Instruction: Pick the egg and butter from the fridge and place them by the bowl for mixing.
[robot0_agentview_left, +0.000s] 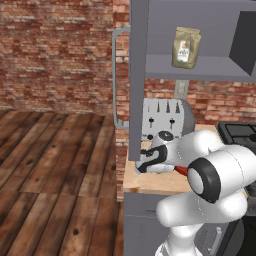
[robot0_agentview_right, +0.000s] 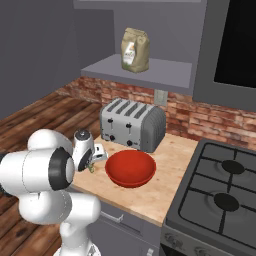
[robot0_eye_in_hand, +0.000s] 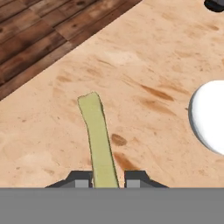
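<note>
Gripping the butter (robot0_eye_in_hand: 98, 140) between its fingertips, the pincer (robot0_eye_in_hand: 105, 179) hangs low over the wooden table (robot0_eye_in_hand: 166, 52); the egg (robot0_eye_in_hand: 210, 116) lies right of centre (red bowl (robot0_agentview_right: 130, 168) holds nothing).

Bare counter (robot0_eye_in_hand: 144, 65) beside egg (robot0_eye_in_hand: 210, 116)

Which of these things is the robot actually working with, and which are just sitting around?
Part of the job:
- butter, between the fingertips of the tool, over the counter
- egg, on the counter
- red bowl

Just lying about:
- toaster
- paper bag on the shelf
- stove
</note>
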